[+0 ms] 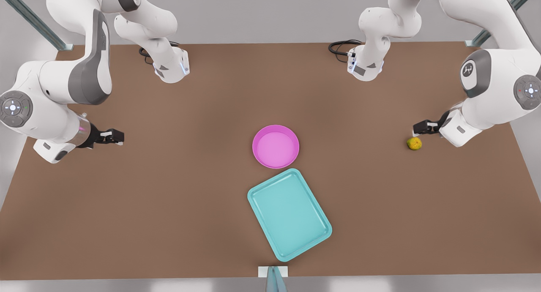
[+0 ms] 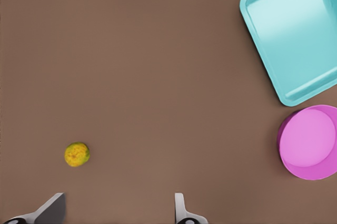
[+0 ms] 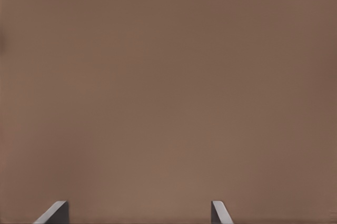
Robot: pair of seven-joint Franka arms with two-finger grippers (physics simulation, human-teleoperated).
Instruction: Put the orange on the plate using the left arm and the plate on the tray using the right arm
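While orange (image 1: 414, 143) lies beside spread-fingered left gripper (image 1: 422, 127), right gripper (image 1: 115, 137) spread over bare table (image 1: 169, 199), plate (image 1: 275, 146) close to tray (image 1: 289, 214).

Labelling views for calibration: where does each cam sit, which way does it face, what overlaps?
Front view: high overhead, looking down on table; both arms show.
Left wrist view: on left hand, facing down at orange, plate, tray; open fingertips.
Right wrist view: on right hand, facing bare table; open fingertips.
Shared: front and left wrist views show orange, plate, tray.
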